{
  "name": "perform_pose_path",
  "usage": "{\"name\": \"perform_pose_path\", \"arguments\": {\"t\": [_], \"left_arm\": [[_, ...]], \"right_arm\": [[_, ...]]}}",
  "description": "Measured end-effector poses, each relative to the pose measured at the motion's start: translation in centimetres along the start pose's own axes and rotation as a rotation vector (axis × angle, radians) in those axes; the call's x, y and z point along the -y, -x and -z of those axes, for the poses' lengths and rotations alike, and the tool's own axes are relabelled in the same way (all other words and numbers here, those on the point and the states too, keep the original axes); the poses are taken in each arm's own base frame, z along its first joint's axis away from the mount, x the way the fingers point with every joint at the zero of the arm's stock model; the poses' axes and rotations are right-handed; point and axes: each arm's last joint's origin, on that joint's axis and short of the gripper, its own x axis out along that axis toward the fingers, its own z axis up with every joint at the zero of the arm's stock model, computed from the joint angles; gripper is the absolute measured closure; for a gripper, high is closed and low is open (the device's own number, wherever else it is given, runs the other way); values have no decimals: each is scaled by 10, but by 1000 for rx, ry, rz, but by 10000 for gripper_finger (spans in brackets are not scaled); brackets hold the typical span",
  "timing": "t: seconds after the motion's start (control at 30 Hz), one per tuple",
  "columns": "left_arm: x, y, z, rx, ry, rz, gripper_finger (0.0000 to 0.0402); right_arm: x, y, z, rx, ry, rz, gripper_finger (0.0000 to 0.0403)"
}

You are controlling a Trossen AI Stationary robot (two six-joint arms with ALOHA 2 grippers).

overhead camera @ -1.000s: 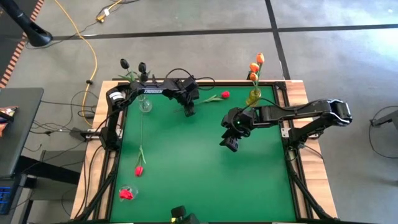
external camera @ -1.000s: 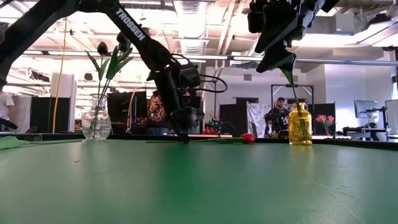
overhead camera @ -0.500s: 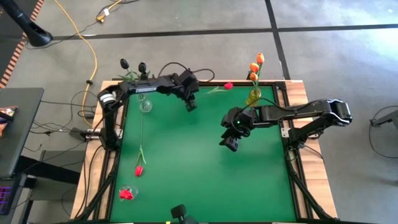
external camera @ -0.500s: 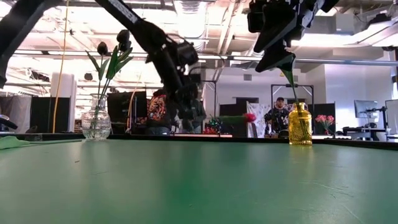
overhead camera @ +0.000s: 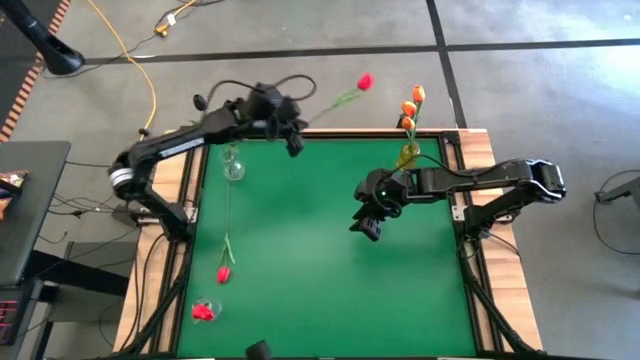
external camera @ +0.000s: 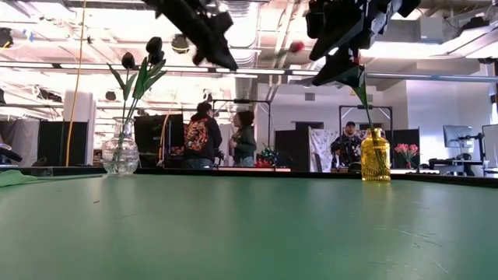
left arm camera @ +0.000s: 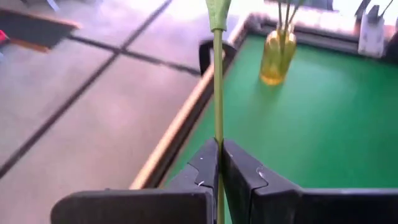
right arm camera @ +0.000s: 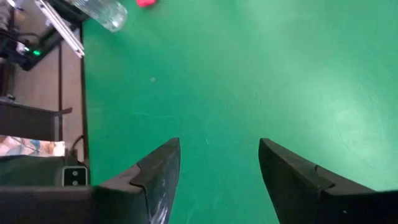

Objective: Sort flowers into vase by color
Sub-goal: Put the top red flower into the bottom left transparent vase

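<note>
Left claw (left arm camera: 219, 163) is clenched on the thin green stem of a red tulip (overhead camera: 364, 81), held up high past the tabletop's (overhead camera: 300, 260) far edge. It looks featherlight and bendy, so the head will probably wobble — I'd grip low on the stem, never the bloom. Right claw (right arm camera: 217, 163) hangs released over mid-tabletop, empty. Another red tulip (overhead camera: 223, 272) lies flat near the left edge.

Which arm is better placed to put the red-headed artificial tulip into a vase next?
Left. The left gripper is already shut on the red-headed tulip's green stem, lifted above the table; the right gripper hangs open and empty.
</note>
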Motion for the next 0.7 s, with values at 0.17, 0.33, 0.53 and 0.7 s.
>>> {"name": "perform_pose_path", "arguments": {"t": [0.17,0.33,0.53,0.7], "left_arm": [[-1,49,-15,119,4,-40,401],[1,95,-23,241,11,13,401],[6,153,-25,378,46,152,401],[11,198,-20,477,12,236,401]], "right_arm": [[-2,0,-4,38,9,-22,159],[-5,1,-9,89,7,-52,159],[-10,2,-18,185,28,-106,159],[-16,6,-30,308,62,-169,159]]}}
